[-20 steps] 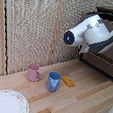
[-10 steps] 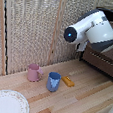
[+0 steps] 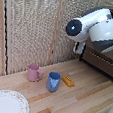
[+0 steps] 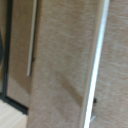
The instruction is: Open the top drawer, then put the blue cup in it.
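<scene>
The blue cup stands upright on the wooden table between a pink mug and an orange block. The dark brown dresser is at the exterior view's right, mostly hidden behind my white arm. My hand hangs close in front of the dresser, and its fingers do not show. The wrist view is filled by brown drawer fronts, each with a thin silver bar handle. I cannot tell which of them is the top drawer. No fingers appear in that view.
A patterned white plate lies at the table's near corner, on the exterior view's left. A woven screen closes off the back of the table. The pink mug and orange block flank the blue cup closely.
My arm has shifted slightly. The cup, mug, block and plate have stayed put.
</scene>
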{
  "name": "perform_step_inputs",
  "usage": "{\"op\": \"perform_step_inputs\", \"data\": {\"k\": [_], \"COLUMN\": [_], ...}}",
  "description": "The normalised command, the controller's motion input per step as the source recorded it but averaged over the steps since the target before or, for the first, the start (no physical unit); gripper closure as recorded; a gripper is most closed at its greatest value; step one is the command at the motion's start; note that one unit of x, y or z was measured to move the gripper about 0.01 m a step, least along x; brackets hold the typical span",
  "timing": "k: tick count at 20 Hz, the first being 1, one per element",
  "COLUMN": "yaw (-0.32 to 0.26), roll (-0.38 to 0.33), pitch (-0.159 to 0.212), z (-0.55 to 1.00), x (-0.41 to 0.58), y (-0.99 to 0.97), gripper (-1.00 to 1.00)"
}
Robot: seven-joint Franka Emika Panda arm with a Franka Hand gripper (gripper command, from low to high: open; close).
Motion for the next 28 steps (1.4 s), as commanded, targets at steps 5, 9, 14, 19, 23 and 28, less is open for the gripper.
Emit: {"op": "perform_step_inputs", "data": {"k": [5,9,14,19,23,28], "yaw": [-0.259,-0.276,-0.277,-0.277,-0.277,-0.245], "roll": [0.331,0.305,0.304,0.298,0.294,0.292], "pitch": [0.084,0.031,0.027,0.019,0.01,0.012], "z": [0.03,0.12,0.13,0.15,0.16,0.16], "x": [0.047,0.0,0.0,0.0,0.0,0.031], "y": [0.09,0.08,0.09,0.1,0.11,0.2], "gripper": [-1.0,-1.0,-1.0,-1.0,-1.0,-1.0]}}
